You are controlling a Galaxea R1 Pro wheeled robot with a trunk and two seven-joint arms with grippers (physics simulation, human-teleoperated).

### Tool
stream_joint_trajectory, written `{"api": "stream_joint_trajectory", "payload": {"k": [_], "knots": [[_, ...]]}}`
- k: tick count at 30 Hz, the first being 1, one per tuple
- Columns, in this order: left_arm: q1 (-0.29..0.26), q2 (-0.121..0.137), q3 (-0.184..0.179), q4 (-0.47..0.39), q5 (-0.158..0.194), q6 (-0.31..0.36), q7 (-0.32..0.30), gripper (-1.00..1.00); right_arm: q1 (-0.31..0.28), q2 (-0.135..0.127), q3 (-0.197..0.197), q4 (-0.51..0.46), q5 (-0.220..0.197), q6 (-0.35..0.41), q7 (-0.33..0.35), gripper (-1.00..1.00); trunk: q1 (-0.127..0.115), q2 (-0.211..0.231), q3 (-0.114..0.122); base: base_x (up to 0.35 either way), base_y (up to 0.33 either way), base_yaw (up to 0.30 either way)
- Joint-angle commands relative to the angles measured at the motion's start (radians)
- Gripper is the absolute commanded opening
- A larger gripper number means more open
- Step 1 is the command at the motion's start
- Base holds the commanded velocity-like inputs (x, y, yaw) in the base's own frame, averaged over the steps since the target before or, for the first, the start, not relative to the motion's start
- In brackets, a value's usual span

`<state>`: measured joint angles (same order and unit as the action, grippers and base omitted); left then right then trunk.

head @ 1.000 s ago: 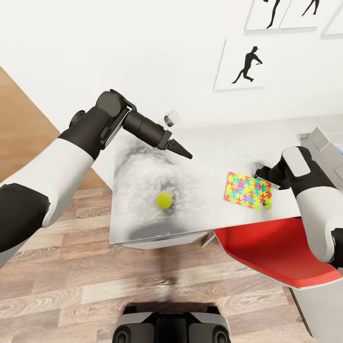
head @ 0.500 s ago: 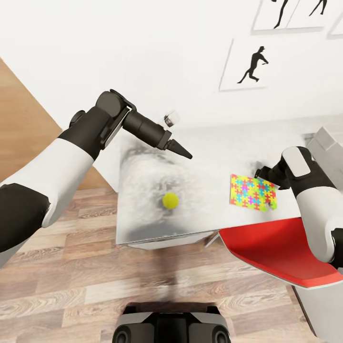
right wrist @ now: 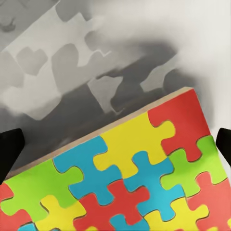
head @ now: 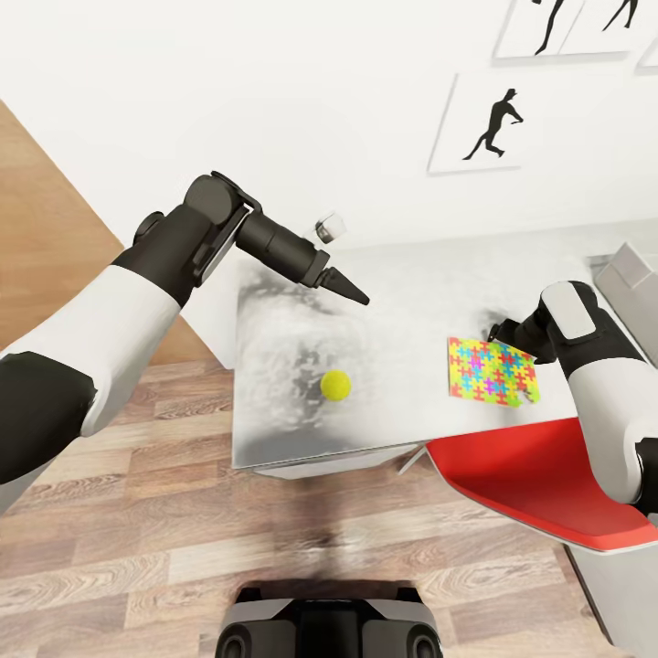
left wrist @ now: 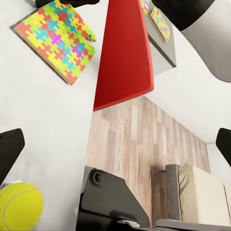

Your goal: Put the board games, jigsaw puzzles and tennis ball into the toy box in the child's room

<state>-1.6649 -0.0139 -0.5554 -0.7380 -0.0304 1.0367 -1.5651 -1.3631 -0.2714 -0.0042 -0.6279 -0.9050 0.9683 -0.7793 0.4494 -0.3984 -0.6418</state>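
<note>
The tennis ball [head: 335, 385] [left wrist: 19, 206] lies on the pale grey table [head: 411, 274] near its front edge. My left gripper [head: 352, 292] [left wrist: 115, 144] hangs open above and behind the ball, touching nothing. A jigsaw puzzle [head: 492, 372] [left wrist: 57, 37] [right wrist: 120, 173] lies flat by the table's front right. My right gripper [head: 498, 329] [right wrist: 115, 144] stands open over the puzzle's far edge, its fingers wide apart. The light grey toy box [head: 631, 274] [left wrist: 163, 45] sits at the far right with colourful flat things [left wrist: 161, 23] in it.
A red chair [head: 539, 475] [left wrist: 122, 53] stands against the table's front right, under my right arm. Wooden floor [head: 137, 539] runs in front and to the left. The bed [left wrist: 197, 192] stands behind my base [head: 329, 631]. Framed silhouettes [head: 489, 123] hang on the wall.
The whole picture has shifted right, so the camera has moved left. Both arms hold the same pose, and the ball and puzzle rest where they were on the table.
</note>
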Motion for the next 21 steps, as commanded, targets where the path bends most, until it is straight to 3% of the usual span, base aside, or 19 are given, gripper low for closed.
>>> {"api": "stream_joint_trajectory", "payload": {"k": [1,12,21], "knots": [[-0.001,0.0,-0.001,0.0,-0.003,0.011,-0.006,1.0,-0.001,0.0,0.0,-0.001,-0.009,0.003,-0.009,1.0,0.001,-0.002,-0.001,0.0,0.106,0.0],[-0.001,0.002,-0.001,0.0,-0.003,0.011,-0.006,1.0,-0.001,0.0,0.0,-0.001,-0.011,0.003,-0.009,1.0,0.001,-0.002,-0.001,0.0,0.04,0.0],[-0.001,0.001,-0.001,0.0,-0.003,0.011,-0.006,1.0,-0.001,0.0,0.0,0.0,-0.012,0.003,-0.009,1.0,0.001,-0.002,-0.001,0.0,0.138,0.0]]}}
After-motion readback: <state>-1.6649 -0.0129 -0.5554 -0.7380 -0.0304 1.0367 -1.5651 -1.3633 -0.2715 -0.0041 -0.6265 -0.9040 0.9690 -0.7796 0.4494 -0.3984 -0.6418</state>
